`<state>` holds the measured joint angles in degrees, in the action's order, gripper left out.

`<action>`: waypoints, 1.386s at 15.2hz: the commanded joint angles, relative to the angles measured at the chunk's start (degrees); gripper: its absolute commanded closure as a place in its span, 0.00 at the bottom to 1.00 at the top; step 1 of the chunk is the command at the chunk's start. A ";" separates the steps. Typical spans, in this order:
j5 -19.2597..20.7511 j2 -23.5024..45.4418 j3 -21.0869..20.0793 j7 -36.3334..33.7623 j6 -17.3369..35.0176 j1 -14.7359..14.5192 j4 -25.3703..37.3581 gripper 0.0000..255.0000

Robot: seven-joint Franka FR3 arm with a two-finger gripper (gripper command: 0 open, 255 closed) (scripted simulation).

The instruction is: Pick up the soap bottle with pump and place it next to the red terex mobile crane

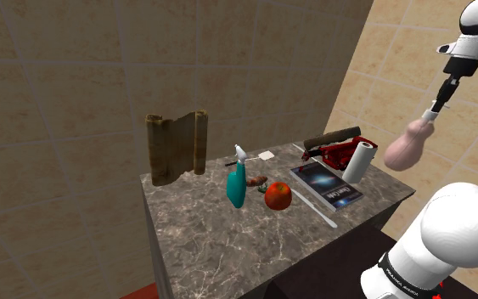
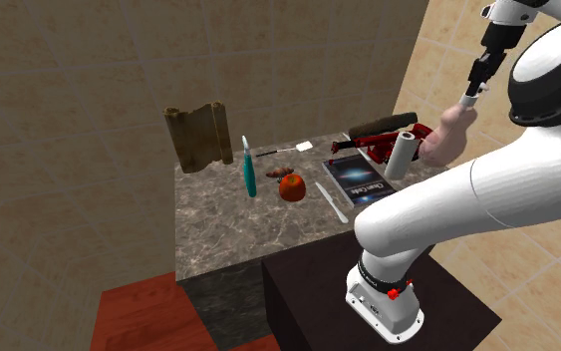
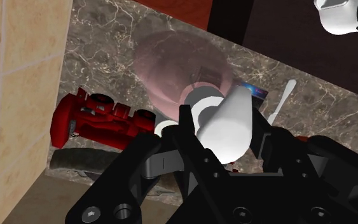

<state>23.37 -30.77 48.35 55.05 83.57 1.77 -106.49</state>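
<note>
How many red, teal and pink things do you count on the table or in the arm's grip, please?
Red: 2, the toy crane and the round fruit.
Teal: 1, the spray bottle.
Pink: 1, the soap bottle held by the gripper.
Total: 4.

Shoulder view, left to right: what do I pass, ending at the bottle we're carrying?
Brown scroll-like stand → teal spray bottle → red round fruit → white roll → pink soap bottle, held aloft.
</note>
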 commanded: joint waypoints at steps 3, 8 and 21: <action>0.79 -1.14 0.25 -0.69 2.85 0.56 -3.79 1.00; 1.73 -2.15 0.90 -1.38 6.31 1.11 -8.11 1.00; 4.10 -3.17 3.94 -2.66 15.56 1.87 -17.95 1.00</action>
<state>27.38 -34.13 51.88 52.46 98.24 3.78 -123.86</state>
